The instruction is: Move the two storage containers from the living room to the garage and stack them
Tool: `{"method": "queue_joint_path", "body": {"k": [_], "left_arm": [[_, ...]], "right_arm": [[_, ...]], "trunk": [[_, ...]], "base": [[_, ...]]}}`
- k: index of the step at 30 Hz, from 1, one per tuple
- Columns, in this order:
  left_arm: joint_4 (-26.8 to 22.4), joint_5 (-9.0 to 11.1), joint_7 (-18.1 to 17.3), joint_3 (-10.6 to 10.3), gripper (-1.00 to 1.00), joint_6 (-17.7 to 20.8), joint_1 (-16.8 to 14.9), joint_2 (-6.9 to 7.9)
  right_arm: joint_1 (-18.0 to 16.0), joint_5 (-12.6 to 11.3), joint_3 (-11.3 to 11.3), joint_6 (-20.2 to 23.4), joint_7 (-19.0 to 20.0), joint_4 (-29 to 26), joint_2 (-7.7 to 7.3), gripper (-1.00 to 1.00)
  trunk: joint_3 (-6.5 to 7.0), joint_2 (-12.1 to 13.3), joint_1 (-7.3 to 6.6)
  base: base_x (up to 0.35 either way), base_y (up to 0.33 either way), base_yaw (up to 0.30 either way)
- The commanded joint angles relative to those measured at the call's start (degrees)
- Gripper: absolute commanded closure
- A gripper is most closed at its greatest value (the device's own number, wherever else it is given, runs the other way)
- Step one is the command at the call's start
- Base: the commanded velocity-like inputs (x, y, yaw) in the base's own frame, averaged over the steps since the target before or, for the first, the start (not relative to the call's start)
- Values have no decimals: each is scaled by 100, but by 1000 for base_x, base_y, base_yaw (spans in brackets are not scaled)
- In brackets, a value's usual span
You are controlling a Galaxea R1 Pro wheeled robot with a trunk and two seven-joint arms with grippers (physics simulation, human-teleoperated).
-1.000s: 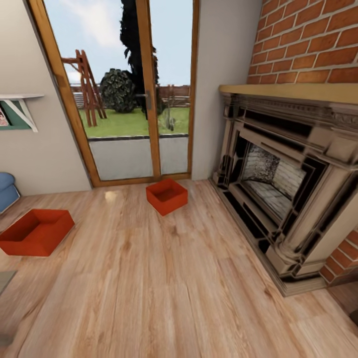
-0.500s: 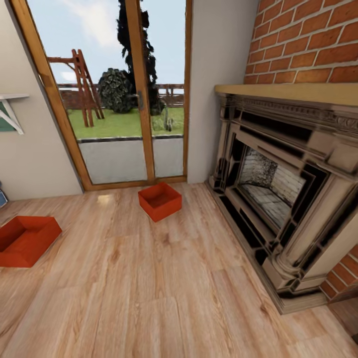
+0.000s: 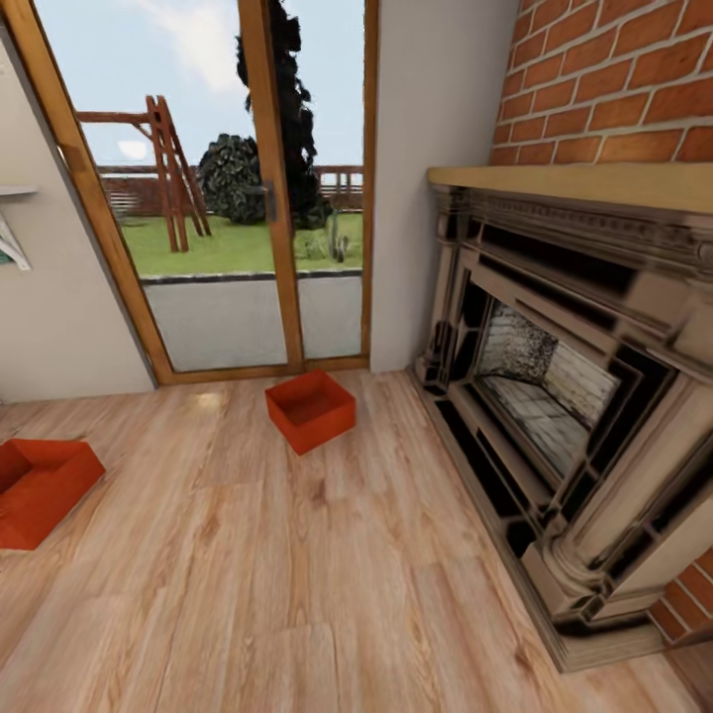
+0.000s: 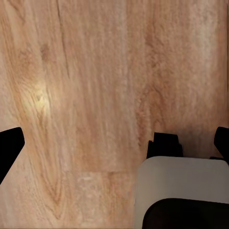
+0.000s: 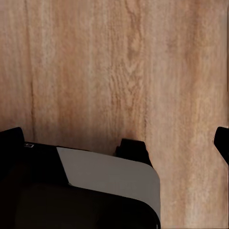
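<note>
I'm approaching the nearer bin [image 3: 310, 409]; my left hand [image 4: 114, 143] and right hand [image 5: 119, 143] hang open, empty; next, reach down.

Two orange-red open-top storage containers, upright, empty, well apart on wood-plank floor: near container [image 3: 310, 409] just before glass doors; far-left container [image 3: 40, 489] cut by frame edge.

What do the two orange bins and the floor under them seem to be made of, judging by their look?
The bin by the glass door and the bin at the picture's left edge look like matte plastic: even orange-red colour, thin straight walls, no grain; the render leaves this open. The floor looks like light wood planks with a slight sheen: long grain lines, knots, plank seams and a pale reflection near the door.
</note>
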Motion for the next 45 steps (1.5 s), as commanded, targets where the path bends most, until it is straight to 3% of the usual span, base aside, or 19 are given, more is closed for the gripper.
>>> {"method": "queue_joint_path", "body": {"k": [1,36,45], "left_arm": [[23,51,2,-49,-100,-39,-9,-3],[23,51,2,-49,-100,-39,-10,-3],[23,58,2,-46,-100,-39,-9,7]], "right_arm": [[-5,35,12,-5,2,1,-2,-100],[-4,35,12,-5,2,-1,-2,-100],[-3,35,12,-5,2,-4,-2,-100]], "trunk": [[-11,-2,3],[-241,-2,3],[-253,-2,3]], "base": [[287,-191,189],[287,-191,194],[314,-100,40]]}}
